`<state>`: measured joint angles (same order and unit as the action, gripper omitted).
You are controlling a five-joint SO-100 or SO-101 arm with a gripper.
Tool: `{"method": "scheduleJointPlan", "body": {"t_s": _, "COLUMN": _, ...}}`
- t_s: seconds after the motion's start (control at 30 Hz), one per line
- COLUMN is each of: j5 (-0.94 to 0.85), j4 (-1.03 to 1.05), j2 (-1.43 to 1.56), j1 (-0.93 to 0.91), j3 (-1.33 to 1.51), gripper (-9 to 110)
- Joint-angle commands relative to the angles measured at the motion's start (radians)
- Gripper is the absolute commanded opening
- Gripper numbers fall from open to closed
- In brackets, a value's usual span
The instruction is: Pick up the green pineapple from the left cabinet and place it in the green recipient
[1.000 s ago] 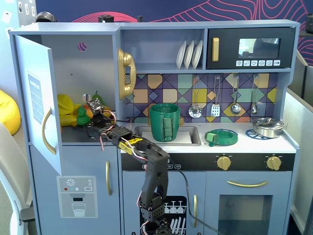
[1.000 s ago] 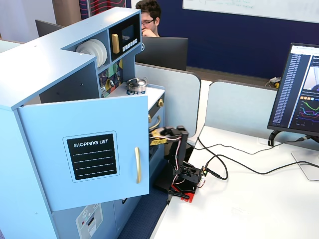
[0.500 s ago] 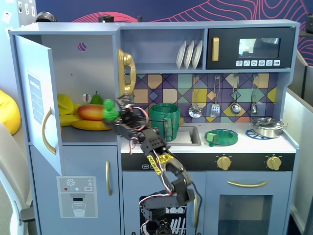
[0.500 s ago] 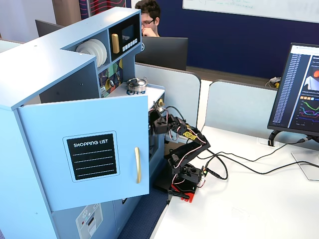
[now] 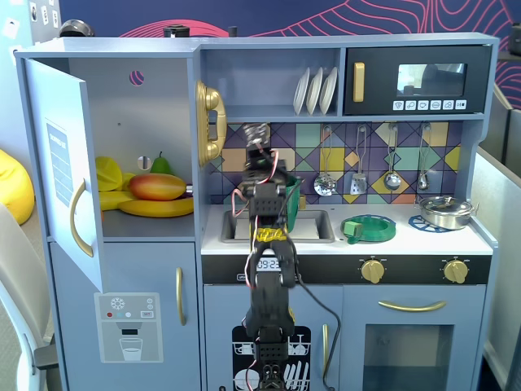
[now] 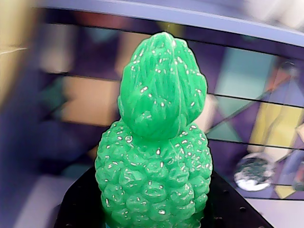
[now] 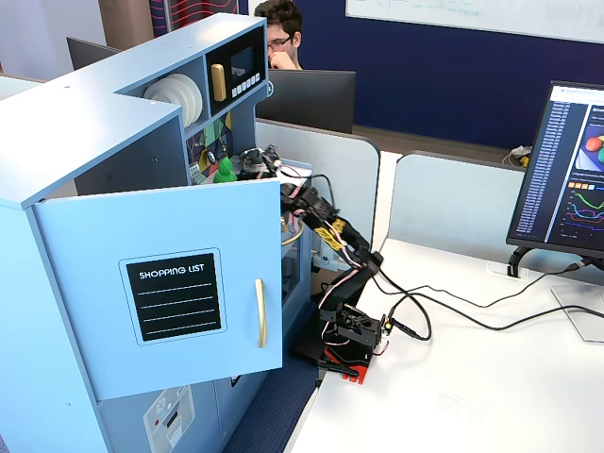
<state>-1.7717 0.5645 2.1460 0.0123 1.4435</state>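
Green pineapple, a small bumpy bright green plastic toy with a short crown, is no longer in the left cabinet, the tall pale blue-grey compartment with its door open, where a second ago it sat among the fruit. In a fixed view from the front, the arm has swung from the cabinet to stand raised before the tiled backsplash, above the green recipient, a tall dark green cylindrical pot largely hidden behind it. In the wrist view, the pineapple stands upright, clamped in the gripper's black jaws. In a fixed view from the side, the pineapple is carried high over the counter. Judgement: pick done; lowering into the pot remains.
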Motion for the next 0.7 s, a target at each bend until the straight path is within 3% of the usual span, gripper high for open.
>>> {"method": "scheduleJointPlan", "body": {"t_s": 0.0, "j5": 0.017, "j4": -0.091, "j2": -0.176, "j1": -0.041, "j3": -0.173, "gripper": 0}}
{"method": "scheduleJointPlan", "body": {"t_s": 0.27, "j5": 0.009, "j4": -0.135, "j2": -0.420, "j1": -0.018, "j3": -0.341, "gripper": 2}}
{"method": "scheduleJointPlan", "body": {"t_s": 0.33, "j5": 0.041, "j4": -0.135, "j2": -0.472, "j1": -0.017, "j3": -0.396, "gripper": 10}}
{"method": "scheduleJointPlan", "body": {"t_s": 0.43, "j5": 0.086, "j4": -0.124, "j2": -0.520, "j1": -0.025, "j3": -0.449, "gripper": 31}}
{"method": "scheduleJointPlan", "body": {"t_s": 0.67, "j5": 0.127, "j4": -0.135, "j2": -0.511, "j1": -0.026, "j3": -0.434, "gripper": 45}}
